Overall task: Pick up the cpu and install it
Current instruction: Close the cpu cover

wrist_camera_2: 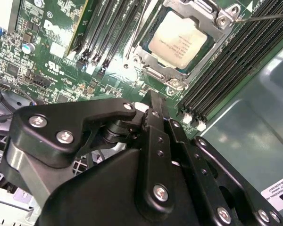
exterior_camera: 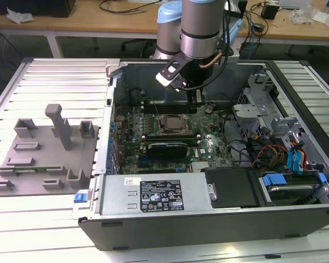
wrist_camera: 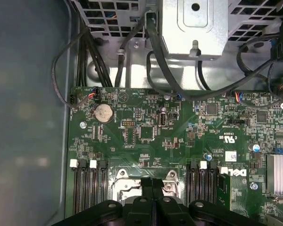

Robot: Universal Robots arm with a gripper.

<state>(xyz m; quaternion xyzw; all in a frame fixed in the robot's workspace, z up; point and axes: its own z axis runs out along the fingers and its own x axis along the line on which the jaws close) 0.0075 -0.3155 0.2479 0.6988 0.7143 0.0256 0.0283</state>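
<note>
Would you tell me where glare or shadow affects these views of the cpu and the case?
Second wrist view: soft glare on the cpu, the claw dark in front. First wrist view: pale reflections smear the grey case wall. Exterior view: even light, with the case interior darker than the slatted table.

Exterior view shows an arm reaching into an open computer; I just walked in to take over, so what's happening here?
The robot arm's black gripper hangs over the green motherboard inside the open dark grey computer case. Its fingers are shut with nothing between them. The small square cpu with the pale silver metal top lies inside the dark metal-framed socket, apart from the gripper.
</note>
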